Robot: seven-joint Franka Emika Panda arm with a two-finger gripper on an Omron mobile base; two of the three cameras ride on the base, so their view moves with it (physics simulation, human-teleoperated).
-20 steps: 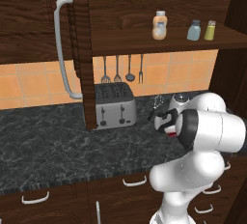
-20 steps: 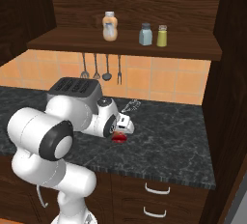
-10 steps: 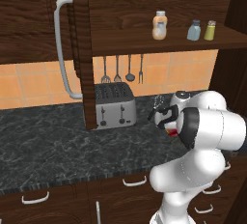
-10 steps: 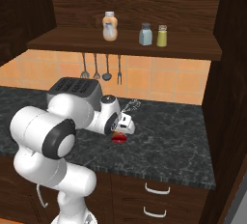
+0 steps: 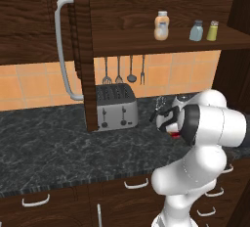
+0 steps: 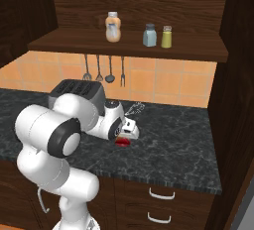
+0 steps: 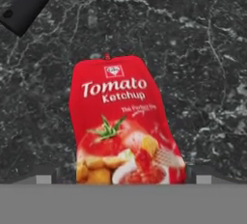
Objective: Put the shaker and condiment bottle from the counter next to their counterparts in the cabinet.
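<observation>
While the gripper (image 6: 130,134) hangs low over the black marbled tabletop (image 6: 178,144) with its jaws spread wide and nothing between them, the condiment bottle (image 7: 123,121) lies flat on that surface directly beneath it, a red ketchup pack whose label faces up in the hand view. Left of the gripper, a silver toaster (image 5: 116,106) stands against the tiled wall, and further left hangs the cabinet door with its long grey bar handle (image 5: 64,50). Above the gripper, on the cabinet shelf (image 6: 129,46), a peach-orange bottle (image 6: 113,27) stands apart from two shakers set close together: the blue-grey shaker (image 6: 150,35), then a yellow-green shaker (image 6: 167,36) to its right. Behind the gripper, utensils (image 6: 104,69) hang from the wall.
</observation>
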